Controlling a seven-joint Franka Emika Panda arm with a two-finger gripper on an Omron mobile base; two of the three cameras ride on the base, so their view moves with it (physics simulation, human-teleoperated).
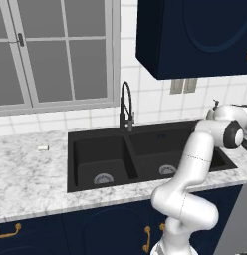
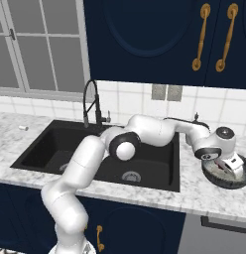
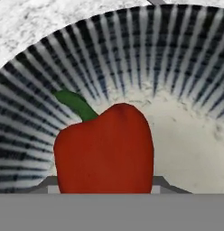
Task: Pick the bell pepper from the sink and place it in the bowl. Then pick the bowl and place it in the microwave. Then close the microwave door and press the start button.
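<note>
**Pepper down in the bowl, my hand right over it**

My arm reaches across the black sink [image 2: 55, 144] to the right, hand hanging over the bowl [image 2: 239, 181] on the marble counter [image 2: 194, 196], just right of the basin. Through the hand cam the red pepper [image 3: 105, 149] sits w/ its green stem [image 3: 75, 103] pointing up-left, against the bowl's pale floor and ribbed wall [image 3: 132, 54]. It sits between my fingers [image 3: 158, 184], of which just grey bits show at either side of it near the bottom edge. Gripper [image 2: 225, 166] is low inside the rim in the right base cam. Whether I'm pinching the pepper or have spread off it — can't tell; contact is hidden behind the pepper itself.

Sink basins: both show only their silver drains [image 1: 103, 178]. Black tap [image 1: 126, 107] stands behind the divider. Small white bit [image 1: 43, 148] lies on the counter far left, well apart from the sink.
</note>
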